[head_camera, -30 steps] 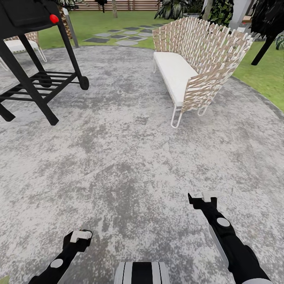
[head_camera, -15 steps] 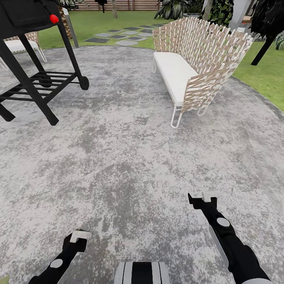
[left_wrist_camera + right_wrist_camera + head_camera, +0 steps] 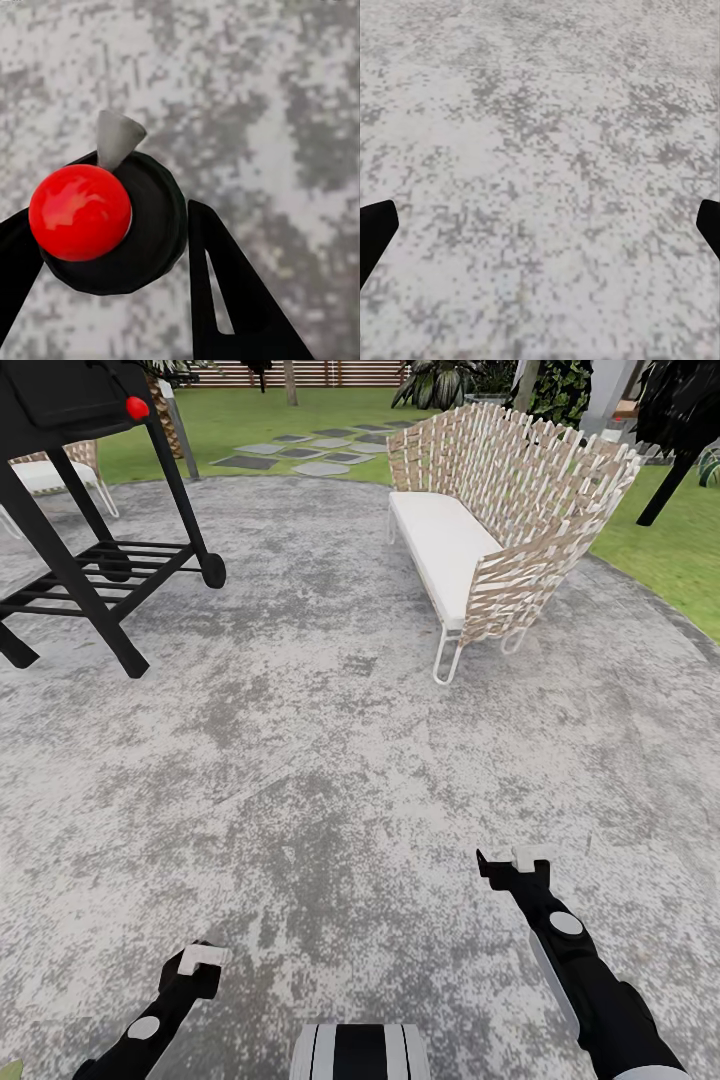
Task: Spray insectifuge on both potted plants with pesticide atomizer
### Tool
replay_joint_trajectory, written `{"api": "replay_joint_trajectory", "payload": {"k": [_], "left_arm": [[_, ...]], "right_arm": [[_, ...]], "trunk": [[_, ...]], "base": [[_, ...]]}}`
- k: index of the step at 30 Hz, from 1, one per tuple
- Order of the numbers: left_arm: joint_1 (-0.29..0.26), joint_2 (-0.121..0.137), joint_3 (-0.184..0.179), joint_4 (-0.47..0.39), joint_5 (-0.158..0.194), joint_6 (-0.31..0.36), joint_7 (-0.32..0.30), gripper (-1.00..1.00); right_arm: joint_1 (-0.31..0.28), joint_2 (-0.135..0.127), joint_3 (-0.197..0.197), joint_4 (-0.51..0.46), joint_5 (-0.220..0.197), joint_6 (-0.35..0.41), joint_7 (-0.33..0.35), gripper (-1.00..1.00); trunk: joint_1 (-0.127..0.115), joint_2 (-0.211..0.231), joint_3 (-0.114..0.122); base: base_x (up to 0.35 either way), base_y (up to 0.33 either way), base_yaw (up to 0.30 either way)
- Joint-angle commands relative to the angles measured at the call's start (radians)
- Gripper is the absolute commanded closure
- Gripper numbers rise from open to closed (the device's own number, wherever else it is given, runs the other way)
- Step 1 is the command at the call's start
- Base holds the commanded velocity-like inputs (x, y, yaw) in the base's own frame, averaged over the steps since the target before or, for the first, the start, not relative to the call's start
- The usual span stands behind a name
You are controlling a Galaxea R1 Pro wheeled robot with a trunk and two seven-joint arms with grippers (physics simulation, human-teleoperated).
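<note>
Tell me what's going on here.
The robot stands on the grey patio, its left claw closed around the pesticide atomizer, a black body with a red ball and a grey nozzle. The right claw hangs open over the paving. A black grill and a wicker sofa stand ahead.

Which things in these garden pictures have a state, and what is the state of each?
Pesticide atomizer: held off the patio, between the jaws of the left gripper.
Left gripper: jaws closed on the atomizer.
Right gripper: jaws wide open, holding nothing.
Wicker sofa: upright, seat cushion bare.
Black grill: standing upright on the patio, lower shelf bare.
</note>
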Motion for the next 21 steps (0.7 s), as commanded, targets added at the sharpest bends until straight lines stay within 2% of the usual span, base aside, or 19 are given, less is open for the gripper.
{"api": "replay_joint_trajectory", "payload": {"k": [1,5,21], "left_arm": [[-0.001,-0.001,0.009,0.0,-0.008,-0.004,-0.006,1.0],[-0.001,-0.001,0.009,0.001,-0.007,-0.004,-0.006,1.0],[-0.001,-0.001,0.009,0.001,-0.009,-0.004,-0.006,1.0]], "right_arm": [[0.0,0.0,0.0,-0.002,0.001,0.006,0.0,-1.0],[0.0,0.0,0.0,-0.002,0.001,0.006,0.0,-1.0],[0.0,0.0,0.002,-0.002,0.002,0.003,0.0,-1.0]], "trunk": [[0.0,0.0,-0.001],[0.0,0.0,-0.001],[-0.007,0.003,0.061]], "base": [[0.0,0.0,0.0],[0.0,0.0,0.0],[0.0,0.0,0.0]]}}
